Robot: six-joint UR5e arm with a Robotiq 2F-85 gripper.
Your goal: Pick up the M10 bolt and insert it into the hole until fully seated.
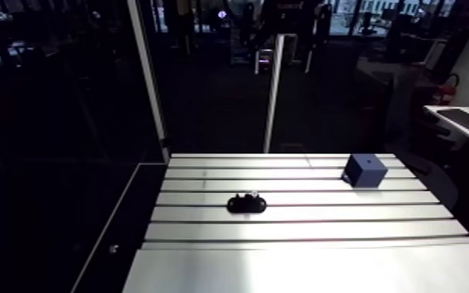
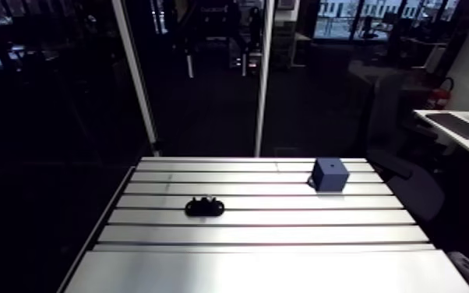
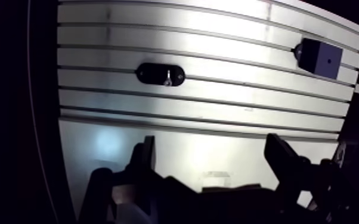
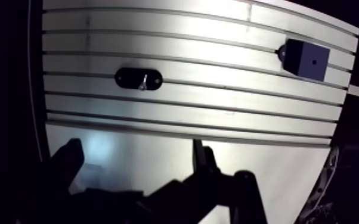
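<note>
A black oval holder lies on the slotted aluminium table, with the small silvery bolt standing in its middle. A dark blue block with a small hole in its top face sits near the table's far right corner. In the wrist view my gripper is open, its two dark fingers wide apart with only bare table between them. The holder is well ahead of the fingers, and the blue block is farther ahead, off to one side. The arm view shows the gripper.
The table's left edge drops to a dark floor. Two pale upright posts stand behind the far edge. Parallel slots run across the far half of the table, and the near strip is smooth metal.
</note>
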